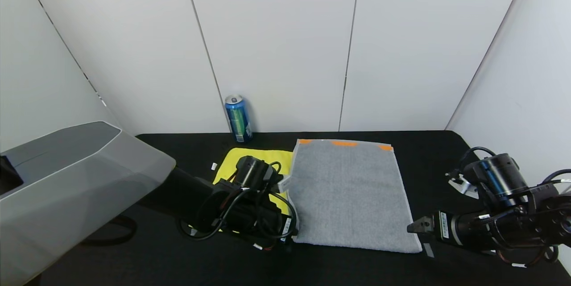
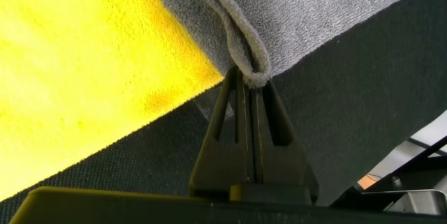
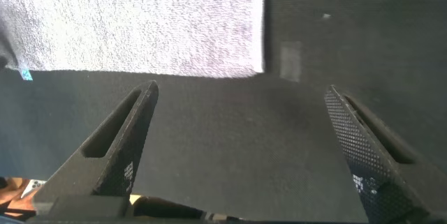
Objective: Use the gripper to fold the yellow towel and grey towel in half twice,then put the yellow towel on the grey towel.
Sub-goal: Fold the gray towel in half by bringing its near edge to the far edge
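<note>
1. Grey towel (image 1: 350, 194) lies flat on the black worktop (image 1: 446, 152), centre of the scene, orange patches along its far edge. It looks unfolded or at most one fold in; can't tell the layer count from the head view.
2. Yellow towel (image 1: 243, 159) sits just beside it on the robot's left, touching or slightly tucked under the grey edge, and is mostly hidden by the left arm.
3. Left pincer (image 2: 250, 84) is fully closed on the grey towel's near-left corner. The wrist view shows the hemmed edge looped and nipped between the tips.
4. Right pincer (image 3: 241, 147) is wide open with nothing in it. It hovers low over bare worktop just off the towel's near-right corner, tips pointing at it.
5. Handling, my judgement: terry is light, limp and not slippery. It will sag and drag rather than hold shape, so a one-corner lift will skew the fold.
6. Grab points: both near corners on the hem, which is thicker and grips better, then carry them together to the far orange edge.
7. Risk: the lifted grey edge could snag the yellow towel and pull it along.
8. Blue can (image 1: 237, 118) stands at the back, well clear.
</note>
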